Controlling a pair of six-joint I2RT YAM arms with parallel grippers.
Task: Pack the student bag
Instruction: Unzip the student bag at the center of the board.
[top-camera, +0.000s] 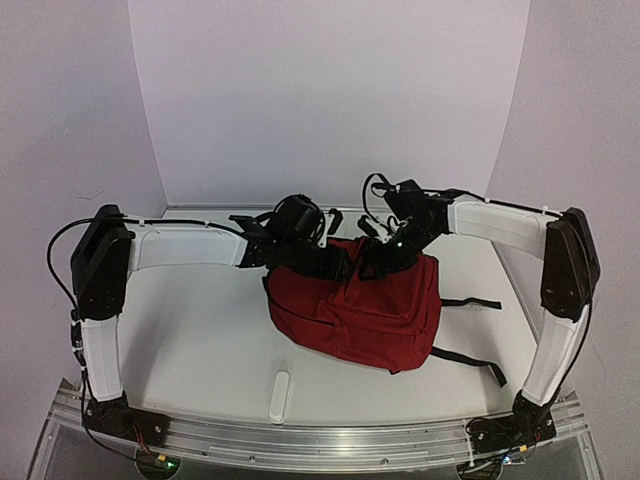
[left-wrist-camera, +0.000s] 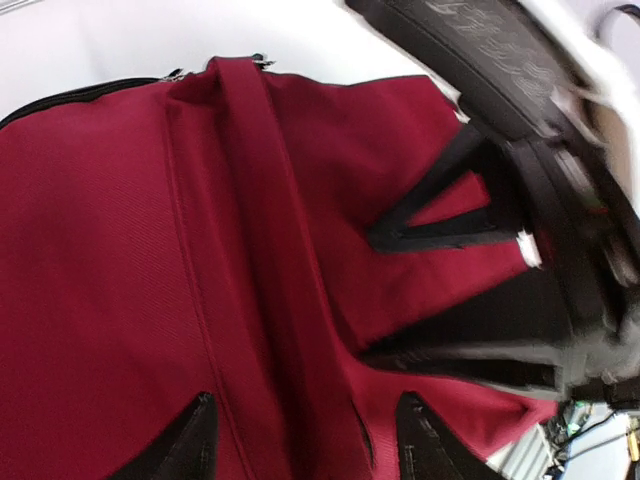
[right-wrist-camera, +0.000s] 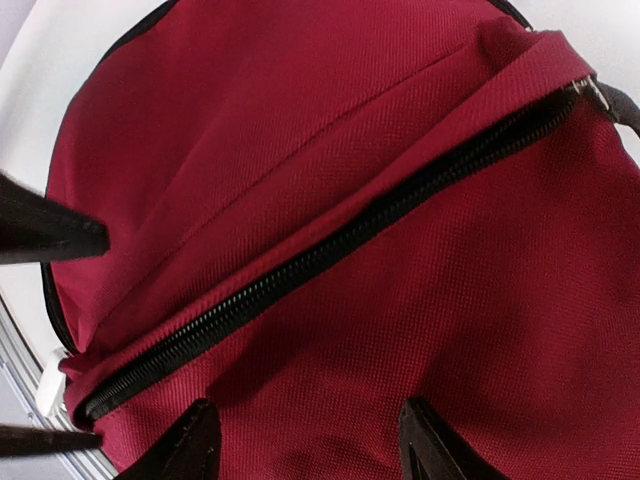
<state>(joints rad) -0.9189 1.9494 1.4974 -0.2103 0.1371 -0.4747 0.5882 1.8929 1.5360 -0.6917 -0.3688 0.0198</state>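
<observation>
Student bag (top-camera: 360, 312): dark red soft backpack lying slumped on the white surface (top-camera: 200, 340), a little right of centre, well clear of the near edge.
Shape: rounded and sagging, with a bulged lower corner toward the near edge and creased folds across the top.
Fabric: tightly woven cloth with a fine grain, matte, showing stitched seams and a raised band of the same red running across the panel in the left wrist view.
Zipper (right-wrist-camera: 330, 250): black coil track crossing the panel on a diagonal, closed along the stretch that shows, with a small silvery metal piece at its upper end.
Straps (top-camera: 470, 303): flat black webbing, two lengths trailing off the bag toward the right edge of the surface.
Left fingers (left-wrist-camera: 195, 445): black, tapered, spread apart and released over the red band near the middle of the bag's far part, clamping nothing.
Right fingers (right-wrist-camera: 190, 445): black, likewise spread apart and released just above the cloth beside the zipper, at the bag's far end.
White piece (top-camera: 281, 395): small smooth oblong with rounded ends, lying near the near edge, apart from the bag.
Rail (top-camera: 320, 435): brushed metal strip along the near edge.
</observation>
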